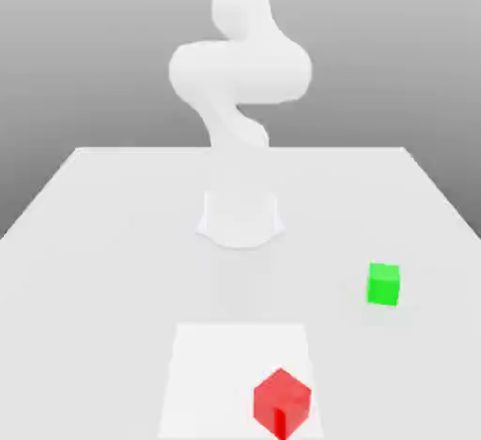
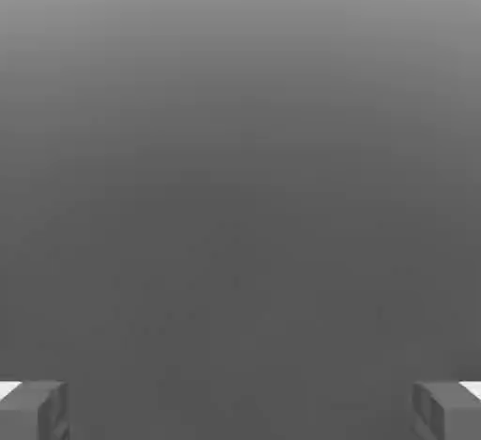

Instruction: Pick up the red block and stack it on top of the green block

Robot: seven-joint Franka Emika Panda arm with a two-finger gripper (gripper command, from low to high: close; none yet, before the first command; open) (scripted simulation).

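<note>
In the exterior view, the red block (image 1: 282, 403) is at the near edge of the scene, overlapping the near part of a pale square patch (image 1: 218, 372) on the counter (image 1: 103, 288), toward that patch's side at the exterior view's right. It is turned corner-on: one upright edge points roughly toward the camera, with a side face angling away to either side of it. The far corner of its outline makes a peak, so its sides run diagonally to the edges of the pale patch. A darker red area marks the lower part of the block, close to that near edge. Being a cube, it has no clear long axis.

The green block (image 1: 383, 284) sits on the counter at the exterior view's right, beyond the pale patch and well apart from the red block. It faces the camera almost squarely, with a slight turn; its top face and one broad side face can be made out, and its sides look about equal, so no long axis stands out here either.

The white arm (image 1: 240, 71) rises from its base (image 1: 240, 220) on the far side of the pale patch from the camera. In the hand view, the end effector (image 2: 240, 412) is wide open, its two fingertips well apart and nothing held between them. Behind them is a plain grey background (image 2: 240, 194), lighter along one edge.
</note>
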